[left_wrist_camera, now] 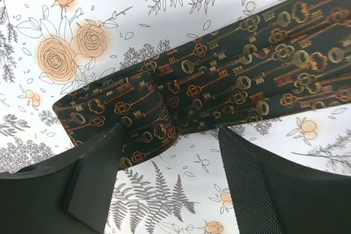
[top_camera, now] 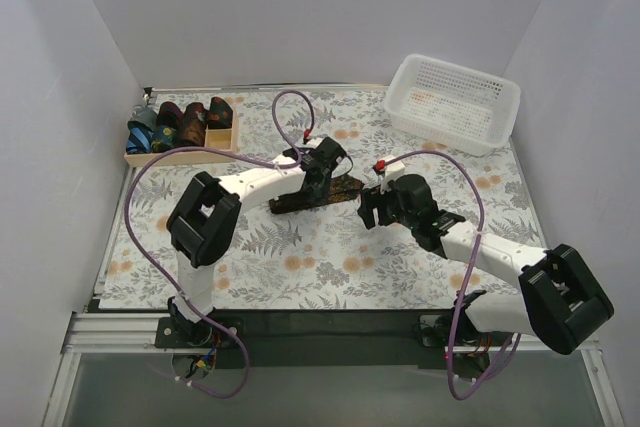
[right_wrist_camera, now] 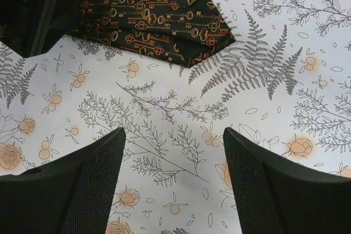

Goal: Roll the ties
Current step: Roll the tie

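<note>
One tie (top_camera: 338, 189), black with a gold-orange key pattern, lies flat mid-table. In the left wrist view its narrow end (left_wrist_camera: 143, 118) is folded over into a loose first turn. My left gripper (left_wrist_camera: 170, 163) hovers open just in front of that fold. Its left finger (left_wrist_camera: 93, 182) is close to the folded part, and some of the fold shows between the fingers. The tie's wide pointed end (right_wrist_camera: 164, 26) lies ahead of my right gripper (right_wrist_camera: 173, 152), which is open, apart from the tie, over bare cloth. From above, the left gripper (top_camera: 318, 190) is over the tie and the right gripper (top_camera: 369, 205) is beside its right end.
A shallow wooden tray (top_camera: 180, 156) at the back left holds several rolled ties (top_camera: 185, 122). A white mesh basket (top_camera: 455, 102) stands at the back right. A floral cloth (top_camera: 320, 257) covers the table. White walls close in three sides.
</note>
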